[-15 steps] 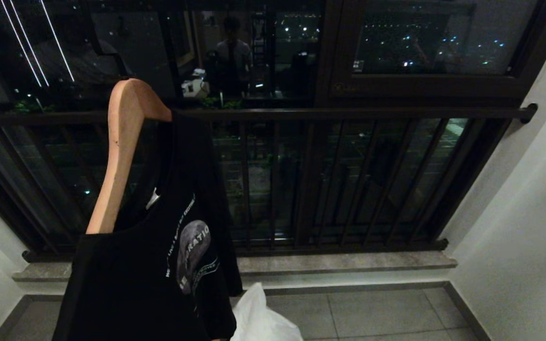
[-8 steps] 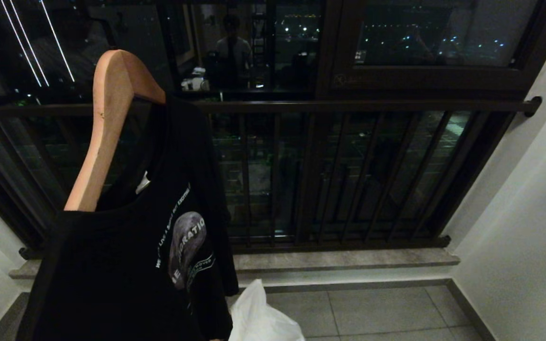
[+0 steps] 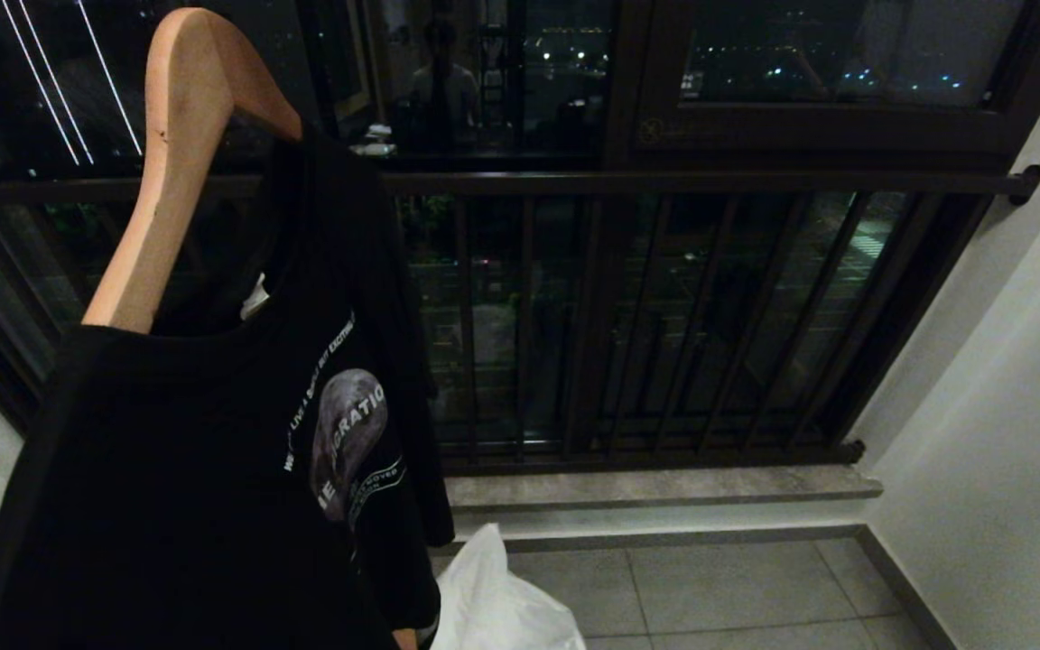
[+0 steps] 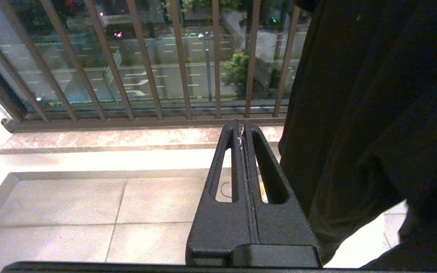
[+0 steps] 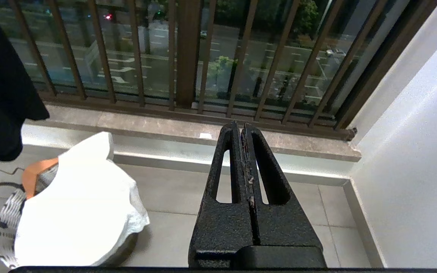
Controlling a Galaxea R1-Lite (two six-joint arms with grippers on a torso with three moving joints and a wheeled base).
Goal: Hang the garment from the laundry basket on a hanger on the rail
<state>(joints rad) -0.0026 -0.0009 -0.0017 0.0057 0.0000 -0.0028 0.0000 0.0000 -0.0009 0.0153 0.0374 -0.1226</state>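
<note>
So the garment, a crumpled white cloth (image 5: pixel 78 212), sits piled in the small round white woven laundry basket (image 5: pixel 4 227) on the grey tiled floor (image 5: pixel 188 197), next to an orange wooden hanger (image 5: pixel 36 172) poking out, ready for pickup I guess. Left hand (image 4: pixel 243 132) and right hand (image 5: pixel 240 131) are both pinched shut, holding nothing. A black printed T-shirt (image 3: pixel 213 469) on a pale wooden hanger (image 3: pixel 159 162) hangs close by; can't see what from. Dark brown window guard bars (image 3: pixel 664 316) behind.
</note>
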